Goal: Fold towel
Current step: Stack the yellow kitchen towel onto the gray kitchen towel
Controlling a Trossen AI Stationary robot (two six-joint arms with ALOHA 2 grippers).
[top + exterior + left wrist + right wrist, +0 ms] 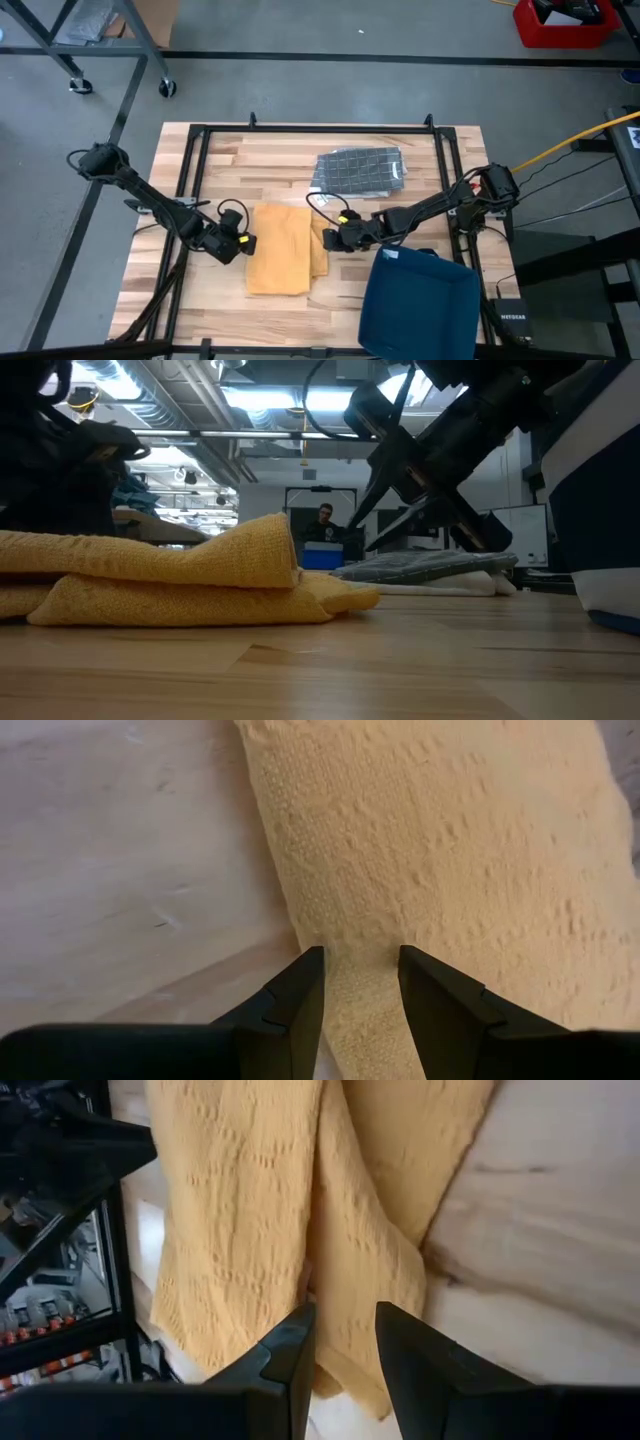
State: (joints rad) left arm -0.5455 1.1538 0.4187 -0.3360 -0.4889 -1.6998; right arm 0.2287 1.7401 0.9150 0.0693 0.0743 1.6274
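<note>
I find my left gripper (243,243) part open above the left edge of the one yellow towel (280,250), and my right gripper (330,238) part open above its right edge. The towel lies folded near the middle of the wooden table (270,155). I count one grey checked cloth (360,170) behind it and one blue bin (420,305) at the front right corner; the word NETGEAR is legible on the black device beside the bin.

Grey concrete floor (330,35) surrounds the table, with a red bin (562,22) and bright ceiling lights (265,398) overhead.
</note>
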